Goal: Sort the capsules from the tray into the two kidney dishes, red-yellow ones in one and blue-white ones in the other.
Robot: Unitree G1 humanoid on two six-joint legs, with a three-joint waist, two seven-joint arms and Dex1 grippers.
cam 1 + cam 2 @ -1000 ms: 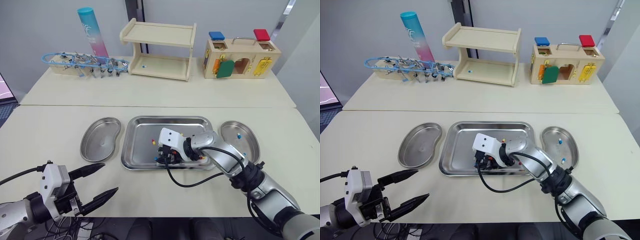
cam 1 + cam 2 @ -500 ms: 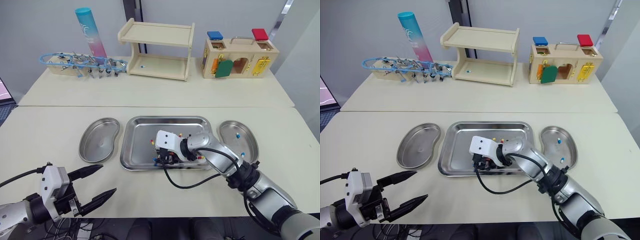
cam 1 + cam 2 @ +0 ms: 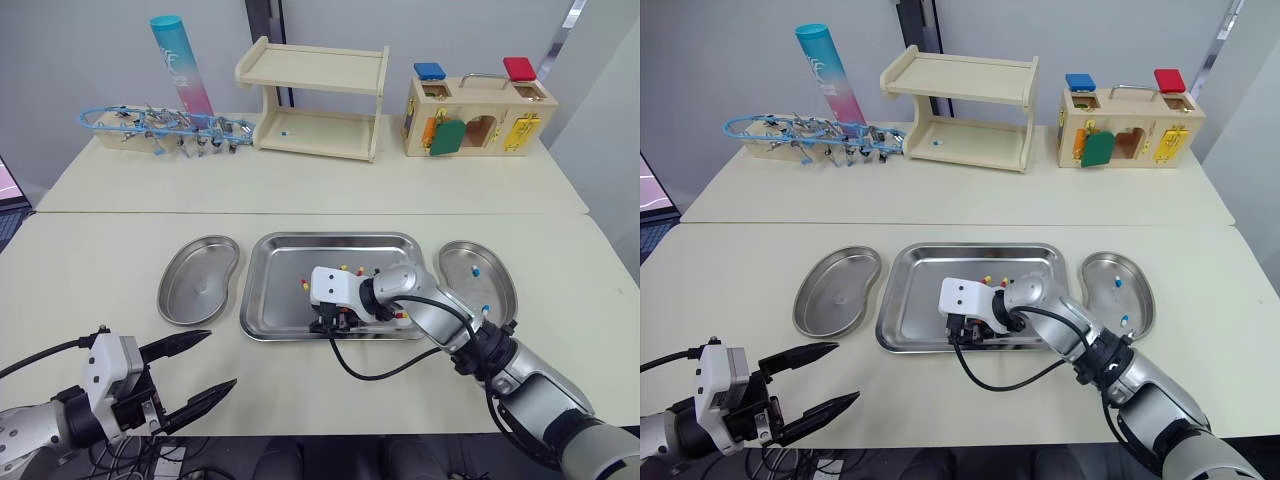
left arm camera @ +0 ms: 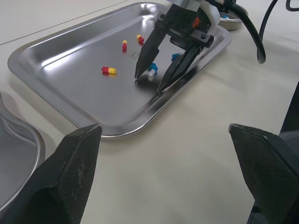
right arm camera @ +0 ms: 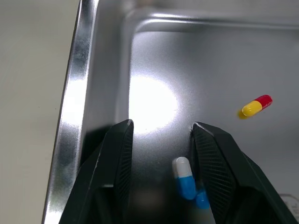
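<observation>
A steel tray [image 3: 335, 243] lies mid-table between two kidney dishes: the left dish [image 3: 198, 293] and the right dish [image 3: 497, 290], which holds blue-white capsules [image 3: 477, 269]. My right gripper [image 3: 333, 325] is down in the tray near its front rim, open. A blue-white capsule [image 5: 183, 179] lies between its fingers [image 5: 117, 158], untouched. A red-yellow capsule [image 5: 256, 106] lies farther into the tray, and more red-yellow capsules [image 4: 109, 70] are scattered beyond it. My left gripper [image 3: 220, 358] hovers open over the table's front left, holding nothing.
At the back of the far table stand a wooden shelf [image 3: 315, 95], a wooden lock box [image 3: 480, 110], a blue rack of metal clips [image 3: 160, 125] and a tall teal-pink tube [image 3: 180, 60]. The right arm's black cable [image 3: 390, 365] loops over the table in front of the tray.
My right gripper has turned a little and dipped slightly, settling around the blue-white capsule. The head camera tilted a little. My left gripper stayed about where it was.
</observation>
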